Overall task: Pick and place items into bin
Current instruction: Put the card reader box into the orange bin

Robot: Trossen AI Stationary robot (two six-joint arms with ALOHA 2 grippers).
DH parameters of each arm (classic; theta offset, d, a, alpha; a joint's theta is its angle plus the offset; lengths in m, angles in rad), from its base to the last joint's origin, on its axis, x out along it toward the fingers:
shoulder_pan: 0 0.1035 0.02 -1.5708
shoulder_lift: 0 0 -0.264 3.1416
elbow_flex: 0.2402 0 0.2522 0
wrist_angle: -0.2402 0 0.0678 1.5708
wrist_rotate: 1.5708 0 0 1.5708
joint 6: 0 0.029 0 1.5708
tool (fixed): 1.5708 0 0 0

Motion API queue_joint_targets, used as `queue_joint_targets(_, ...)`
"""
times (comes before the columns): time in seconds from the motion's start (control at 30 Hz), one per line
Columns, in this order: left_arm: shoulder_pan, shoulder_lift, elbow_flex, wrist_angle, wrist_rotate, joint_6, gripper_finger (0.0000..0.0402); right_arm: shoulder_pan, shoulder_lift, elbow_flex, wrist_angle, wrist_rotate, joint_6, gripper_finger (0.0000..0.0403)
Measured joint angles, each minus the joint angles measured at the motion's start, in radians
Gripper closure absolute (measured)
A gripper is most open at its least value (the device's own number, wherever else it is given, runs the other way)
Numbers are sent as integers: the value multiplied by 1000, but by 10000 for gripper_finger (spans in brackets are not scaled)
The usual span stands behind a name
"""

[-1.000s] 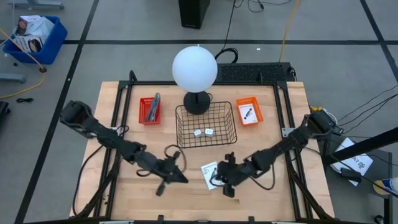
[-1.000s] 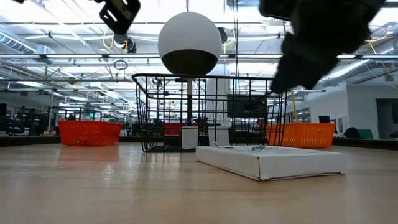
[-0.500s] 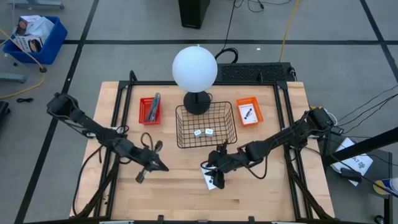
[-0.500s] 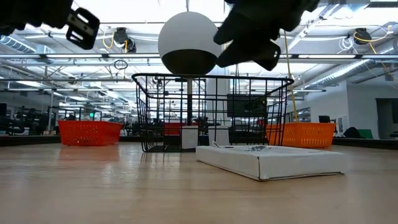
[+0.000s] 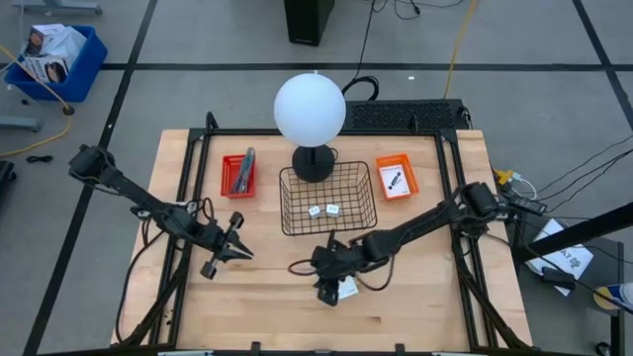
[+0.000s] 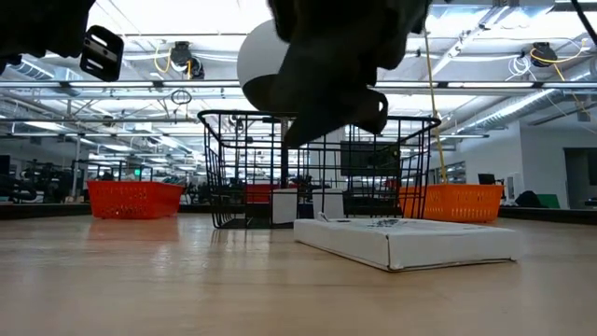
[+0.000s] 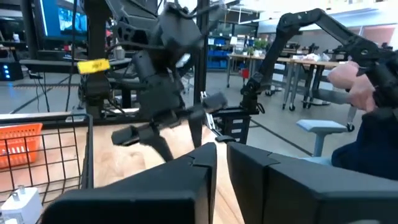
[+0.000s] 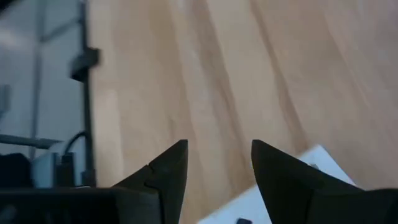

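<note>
A flat white card (image 5: 345, 289) with a dark mark lies on the wooden table in front of the black wire basket (image 5: 328, 223); it shows as a thick slab (image 6: 410, 241) in the low view. My right gripper (image 5: 329, 275) hovers open just over the card's left part; a card corner (image 8: 305, 174) shows beside its fingers (image 8: 219, 163). Two small white cubes (image 5: 323, 210) lie in the basket. My left gripper (image 5: 240, 251) hangs over the table's left-middle, its fingers (image 7: 221, 163) a narrow gap apart with nothing between them.
A white globe lamp (image 5: 310, 109) stands behind the basket. A red bin (image 5: 237, 176) with a grey tool sits far left, an orange bin (image 5: 396, 179) with a white item with a dark mark far right. A person's hand (image 7: 348, 76) shows beyond the table.
My right gripper has gone toward the table's left edge, from right of the white card to over its left part. My left gripper has drawn back toward the table's left and slightly far. The card has stayed where it was.
</note>
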Motion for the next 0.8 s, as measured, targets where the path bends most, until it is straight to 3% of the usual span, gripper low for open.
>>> queue_joint_targets(0.23, -1, -6, -2, -3, 0, 6, 350, -33, 71, 165, -288, -1, 81, 234)
queue_joint_targets(0.63, -1, -7, -2, -31, 8, 33, 350, -62, 95, 167, -306, -31, 257, 235)
queue_joint_targets(0.8, -2, -7, -2, -45, 9, 33, 350, -61, 159, 166, -265, -126, 317, 235)
